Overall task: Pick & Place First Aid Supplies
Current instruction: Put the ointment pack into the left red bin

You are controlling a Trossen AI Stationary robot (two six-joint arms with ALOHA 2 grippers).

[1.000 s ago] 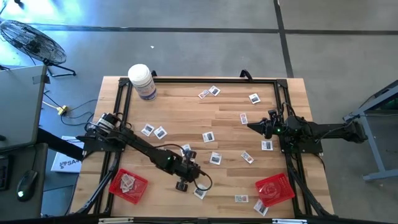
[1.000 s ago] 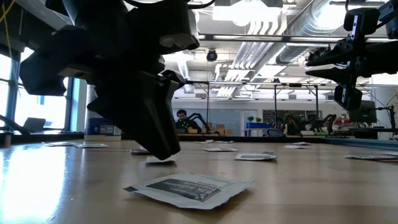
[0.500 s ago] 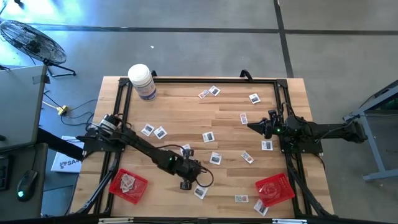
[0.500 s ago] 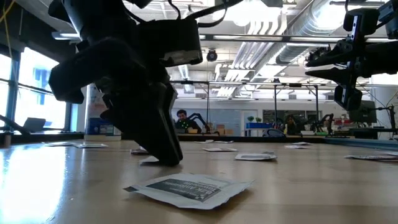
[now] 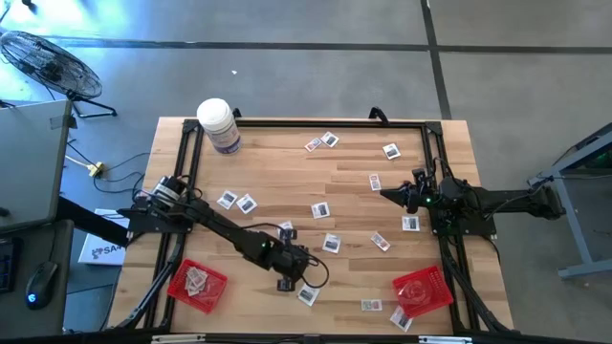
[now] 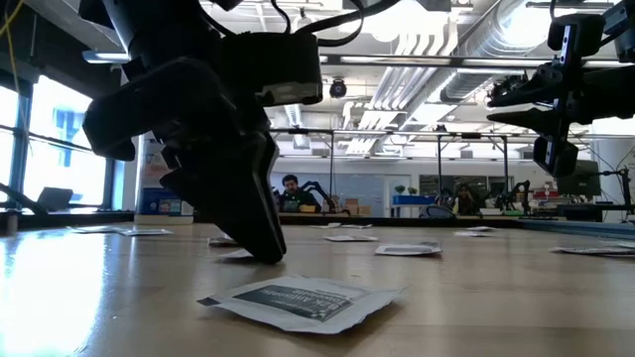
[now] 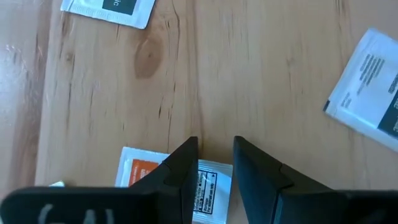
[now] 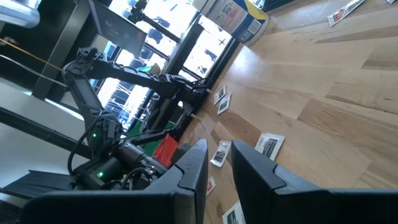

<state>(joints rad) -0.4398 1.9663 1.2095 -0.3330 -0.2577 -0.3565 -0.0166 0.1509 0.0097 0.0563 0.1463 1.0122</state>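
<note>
My left gripper [image 7: 214, 146], fingers narrowly parted and empty, stands tips-down over a packet [image 7: 205, 186] lying directly beneath; right gripper [image 5: 390, 194] is far off.

The table [image 5: 287, 182] is pale wood planks, smooth with a soft sheen and visible grain and knots. The packets [image 7: 373, 87] look like thin matt white paper, slightly crinkled at the edges. The left gripper's fingers [image 7: 186, 168] are matt black plastic, and the trays [image 5: 198, 286] glossy red plastic.

robot lab: exposed ceiling ducts [image 6: 466, 40], more arms [image 6: 317, 190] behind
</note>
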